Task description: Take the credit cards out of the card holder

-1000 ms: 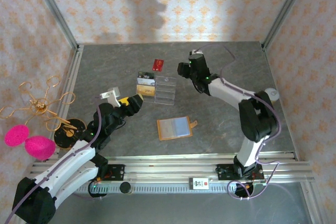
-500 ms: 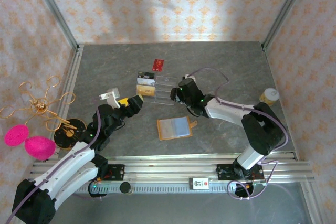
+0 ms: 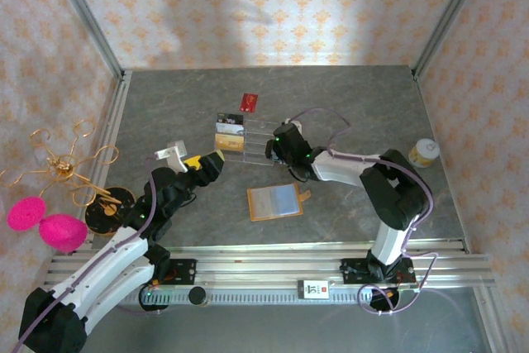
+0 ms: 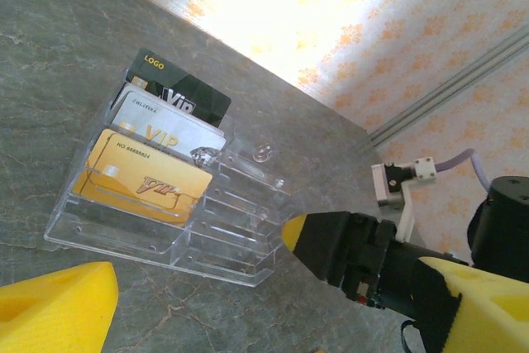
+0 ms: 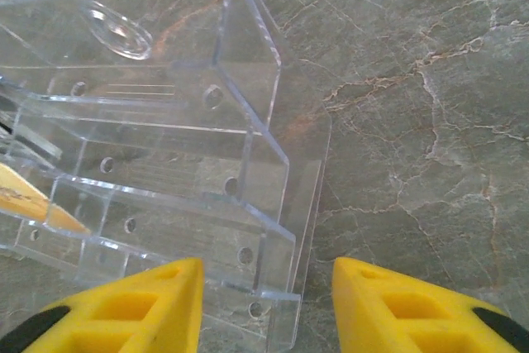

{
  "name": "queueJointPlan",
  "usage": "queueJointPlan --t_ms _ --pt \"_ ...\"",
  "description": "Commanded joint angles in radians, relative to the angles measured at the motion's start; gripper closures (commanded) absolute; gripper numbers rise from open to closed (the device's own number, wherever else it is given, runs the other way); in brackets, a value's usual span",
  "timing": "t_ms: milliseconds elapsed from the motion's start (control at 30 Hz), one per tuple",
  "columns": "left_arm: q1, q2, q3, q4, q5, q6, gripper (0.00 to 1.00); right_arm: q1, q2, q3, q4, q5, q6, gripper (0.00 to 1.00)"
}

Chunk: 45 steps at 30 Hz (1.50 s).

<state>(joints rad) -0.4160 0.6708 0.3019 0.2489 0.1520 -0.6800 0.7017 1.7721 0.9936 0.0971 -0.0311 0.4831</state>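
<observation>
Tan card holder (image 3: 275, 202) lying open mid-frame on grey marble table (image 3: 355, 97); left tool (image 4: 198, 254) gaping wide, right tool (image 5: 264, 274) prob. half-open.

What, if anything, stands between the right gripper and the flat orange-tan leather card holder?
Nothing visible. The right gripper sits at the right end of the clear acrylic card stand; the card holder lies nearer the arm bases, bare grey table between.

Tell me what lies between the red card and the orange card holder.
In the top view, the clear acrylic stand lies between them, with the right end effector at its right edge.
</observation>
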Motion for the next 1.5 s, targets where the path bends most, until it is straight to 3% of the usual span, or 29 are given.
queueJointPlan --t_ms 0,367,533,933,1233,1467 --pt "0.013 -0.022 -0.009 -0.007 -0.001 0.023 0.09 0.001 0.032 0.04 -0.005 0.057 0.002 0.59" --pt "0.013 -0.043 -0.012 -0.028 -0.008 0.032 0.09 0.001 0.049 0.057 -0.055 0.166 -0.034 0.9" --pt "0.013 -0.036 -0.012 -0.019 -0.006 0.032 0.09 -0.004 0.024 0.048 -0.085 0.248 -0.053 0.99" --pt "0.014 0.026 0.023 0.018 -0.009 0.043 0.08 -0.101 -0.09 -0.058 -0.12 0.293 -0.067 1.0" --pt "0.013 0.212 0.17 -0.045 0.044 0.075 0.22 -0.144 -0.109 -0.086 -0.106 0.293 -0.074 1.0" --pt "0.012 0.262 0.211 -0.025 0.01 0.08 0.23 -0.176 -0.144 -0.129 -0.106 0.33 -0.065 1.0"
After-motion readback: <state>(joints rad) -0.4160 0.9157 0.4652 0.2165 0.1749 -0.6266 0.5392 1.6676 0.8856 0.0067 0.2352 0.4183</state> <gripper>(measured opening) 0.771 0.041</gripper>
